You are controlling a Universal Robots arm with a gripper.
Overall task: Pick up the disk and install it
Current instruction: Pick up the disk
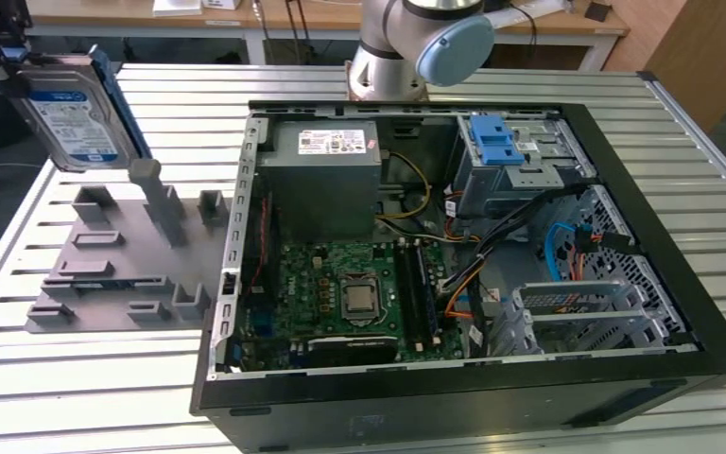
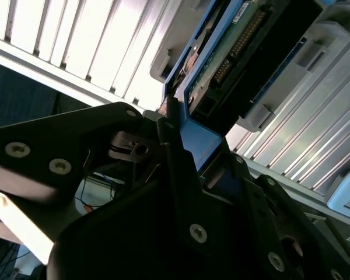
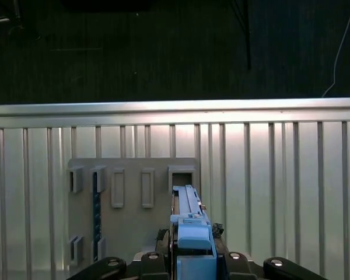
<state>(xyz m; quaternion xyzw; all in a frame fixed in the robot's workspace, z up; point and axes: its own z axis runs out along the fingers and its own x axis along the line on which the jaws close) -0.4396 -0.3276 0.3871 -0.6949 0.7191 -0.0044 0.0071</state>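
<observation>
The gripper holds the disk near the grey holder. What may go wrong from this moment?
1. The gripper clamps the disk only at one end, on its blue carrier, so the disk may tilt or slip.
2. The tall post of the grey holder stands close to the disk and may be knocked.
3. Loose cables cross the inside of the computer case; the disk may snag on them.

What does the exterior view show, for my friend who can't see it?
The gripper holds the disk upright in the air above a grey rack, at the exterior view's left. Beside it an open computer case lies on a slatted metal table.
</observation>
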